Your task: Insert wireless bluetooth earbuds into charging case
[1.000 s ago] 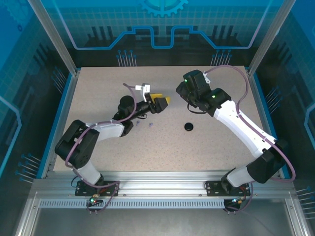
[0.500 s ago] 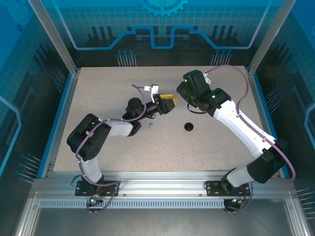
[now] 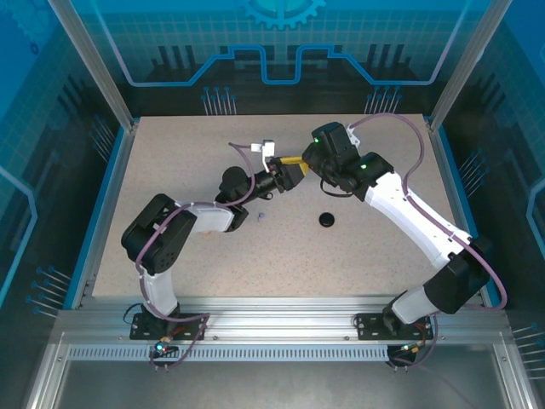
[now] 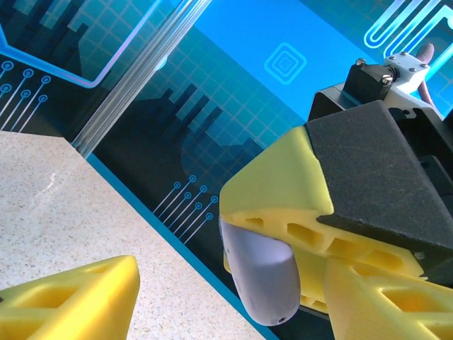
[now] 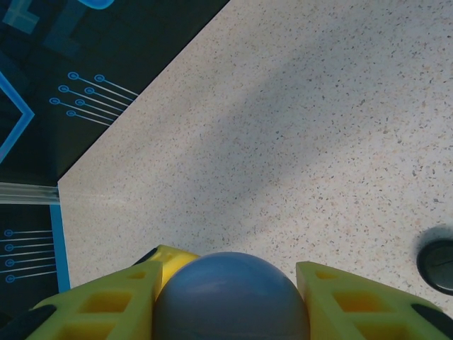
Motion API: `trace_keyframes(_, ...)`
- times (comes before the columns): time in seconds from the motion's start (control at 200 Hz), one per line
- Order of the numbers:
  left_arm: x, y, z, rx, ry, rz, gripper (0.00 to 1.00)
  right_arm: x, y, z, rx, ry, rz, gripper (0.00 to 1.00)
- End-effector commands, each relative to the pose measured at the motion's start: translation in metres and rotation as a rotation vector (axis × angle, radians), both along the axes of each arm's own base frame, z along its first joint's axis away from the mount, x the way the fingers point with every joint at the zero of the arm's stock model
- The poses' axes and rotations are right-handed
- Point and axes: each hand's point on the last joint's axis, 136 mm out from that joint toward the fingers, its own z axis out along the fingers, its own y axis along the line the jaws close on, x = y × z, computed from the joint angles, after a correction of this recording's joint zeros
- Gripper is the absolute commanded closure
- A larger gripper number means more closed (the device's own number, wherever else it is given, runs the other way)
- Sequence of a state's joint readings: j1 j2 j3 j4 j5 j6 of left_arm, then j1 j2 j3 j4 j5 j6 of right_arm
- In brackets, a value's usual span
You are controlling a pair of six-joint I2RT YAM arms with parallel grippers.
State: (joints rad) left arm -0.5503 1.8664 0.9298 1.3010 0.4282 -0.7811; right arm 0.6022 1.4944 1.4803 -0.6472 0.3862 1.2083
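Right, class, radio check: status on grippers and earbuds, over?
Left gripper open, close to right gripper, which is shut on lavender case. One lavender earbud loose on table. Black case well clear.

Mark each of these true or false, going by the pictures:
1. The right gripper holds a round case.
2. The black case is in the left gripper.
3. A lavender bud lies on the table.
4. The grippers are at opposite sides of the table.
1. True. The right gripper has the lavender case between its yellow fingers.
2. False. The black case lies on the table, apart from both grippers.
3. True. The lavender bud lies beside the left arm.
4. False. The left gripper is close up against the right gripper, over the far middle of the table.
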Motion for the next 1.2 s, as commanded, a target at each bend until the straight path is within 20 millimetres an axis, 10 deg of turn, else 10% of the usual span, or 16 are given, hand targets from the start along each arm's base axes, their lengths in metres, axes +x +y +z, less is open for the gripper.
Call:
trace_keyframes(0.0, -0.004, -0.008, 0.014, -0.036, -0.047, -0.034, 0.32, 0.003, 0.007, 0.006, 0.019, -0.024, 0.001, 0.65)
trace_keyframes(0.965, -0.009, -0.021, 0.01, -0.059, -0.041, -0.061, 0.84, 0.002, 0.008, 0.006, 0.04, -0.034, 0.004, 0.65)
trace_keyframes(1.196, -0.01, -0.019, 0.013, -0.064, -0.042, -0.056, 0.98, 0.004, 0.004, 0.026, 0.038, -0.086, 0.015, 0.31)
